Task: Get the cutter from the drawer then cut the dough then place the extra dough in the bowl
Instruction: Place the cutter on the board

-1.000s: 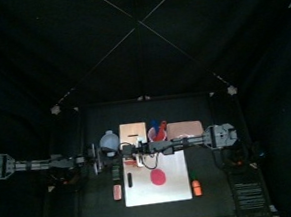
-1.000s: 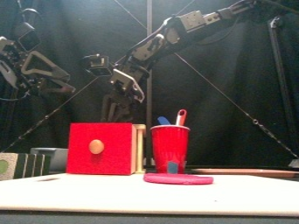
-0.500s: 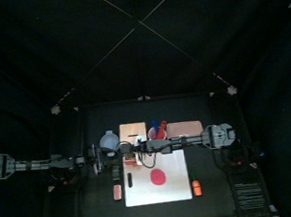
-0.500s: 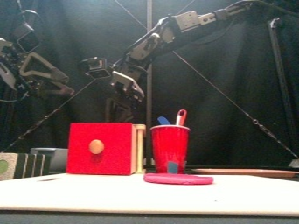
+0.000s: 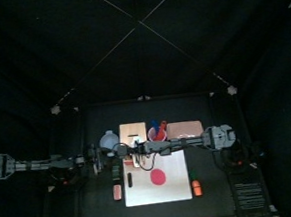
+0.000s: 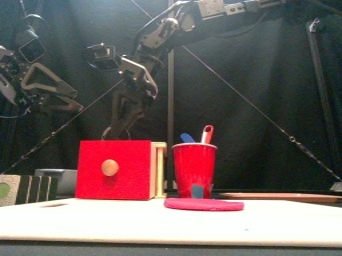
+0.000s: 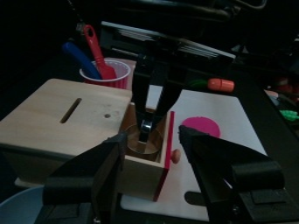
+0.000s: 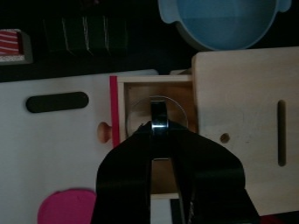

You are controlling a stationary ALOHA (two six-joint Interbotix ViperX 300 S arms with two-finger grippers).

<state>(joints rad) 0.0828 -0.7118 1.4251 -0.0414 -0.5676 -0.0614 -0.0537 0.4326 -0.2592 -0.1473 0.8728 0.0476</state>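
While right claw [image 8: 158,129] pinches cutter [image 8: 159,108], cup [image 6: 195,166] and bowl [image 8: 222,22] flank box [image 7: 70,109].

table [image 5: 93,203] | white cutting board [image 5: 183,166], centre-front | wooden box [image 5: 134,132] behind it | blue-grey bowl [image 5: 108,140] left of box

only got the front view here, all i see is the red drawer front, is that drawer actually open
observer: yes, the left wrist view shows the red drawer front pulled out of the wooden box.
operator: where's the right tool
observer: down inside the drawer, the right tool looks closed on the cutter by its wire handle.
operator: bowl anywhere
observer: the blue-grey bowl sits beside the box, on the left arm's side.
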